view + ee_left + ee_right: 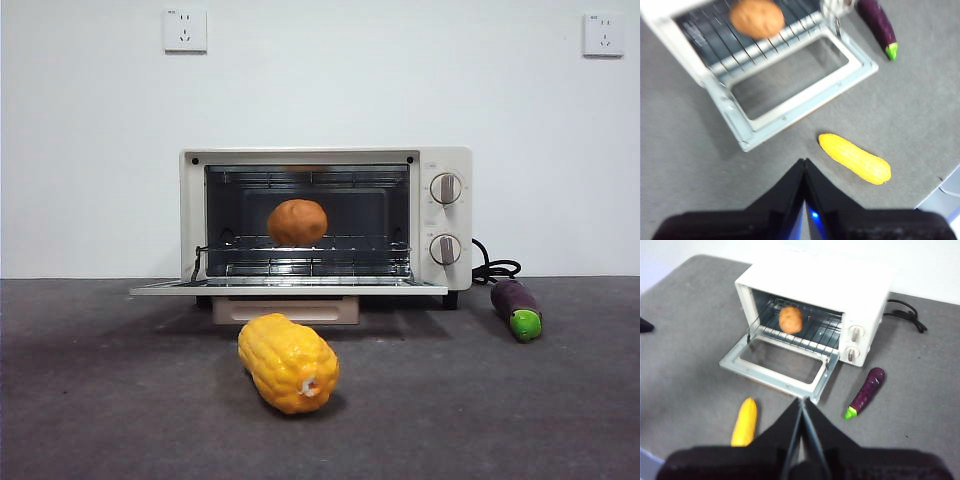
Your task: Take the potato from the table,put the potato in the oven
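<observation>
The reddish-brown potato [297, 222] rests on the wire rack inside the cream-white oven [443, 165], whose door [290, 287] lies folded down flat. The left wrist view shows the potato [757, 18] on the rack from above; the right wrist view shows the potato [790, 319] inside the oven [850, 287] too. My left gripper [804, 162] is shut and empty, held above the table [120, 400] back from the oven door [790, 85]. My right gripper [801, 402] is shut and empty as well, raised above the table in front of the door. Neither gripper appears in the front view.
A yellow corn cob [288, 362] lies on the table in front of the oven. A purple eggplant [516, 309] with a green tip lies to the oven's right, near its black power cord [492, 269]. A white wall stands behind.
</observation>
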